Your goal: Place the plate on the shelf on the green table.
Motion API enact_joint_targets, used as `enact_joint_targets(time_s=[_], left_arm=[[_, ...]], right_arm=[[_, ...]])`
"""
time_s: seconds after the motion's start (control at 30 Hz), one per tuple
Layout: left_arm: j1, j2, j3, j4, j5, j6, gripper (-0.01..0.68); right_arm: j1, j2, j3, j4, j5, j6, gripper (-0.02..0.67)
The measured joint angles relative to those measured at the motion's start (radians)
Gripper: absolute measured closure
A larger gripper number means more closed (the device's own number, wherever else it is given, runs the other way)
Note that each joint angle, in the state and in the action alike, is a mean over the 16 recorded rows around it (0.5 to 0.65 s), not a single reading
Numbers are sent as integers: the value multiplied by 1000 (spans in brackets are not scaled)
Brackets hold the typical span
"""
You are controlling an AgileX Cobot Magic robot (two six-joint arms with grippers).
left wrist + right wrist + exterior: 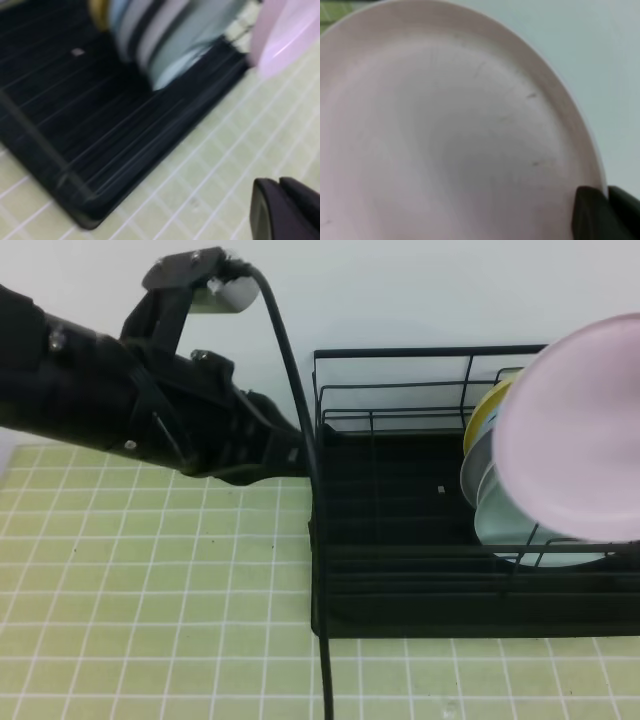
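At nine o'clock over the green bench (150, 600), your left end effector (282, 200) is pressed together and holds nothing. At three o'clock, your right end effector (605, 210) pinches the pink plate (575, 430) by its rim, up above the shelf (400, 570). You are carrying it in. Next, lower it into a free slot beside the other plates (490, 490).
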Motion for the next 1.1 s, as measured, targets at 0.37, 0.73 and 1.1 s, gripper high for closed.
enact_joint_targets(time_s=[0.37,0.73,1.1], left_arm=[[0,-49,21,146,-107,-82,673],[0,-214,198,244,-334,-134,674],[0,-272,341,248,-412,-139,674]], right_arm=[[111,-3,41,-148,-203,-164,640],[174,-3,121,-183,-330,-272,640],[190,16,142,-184,-341,-420,641]])
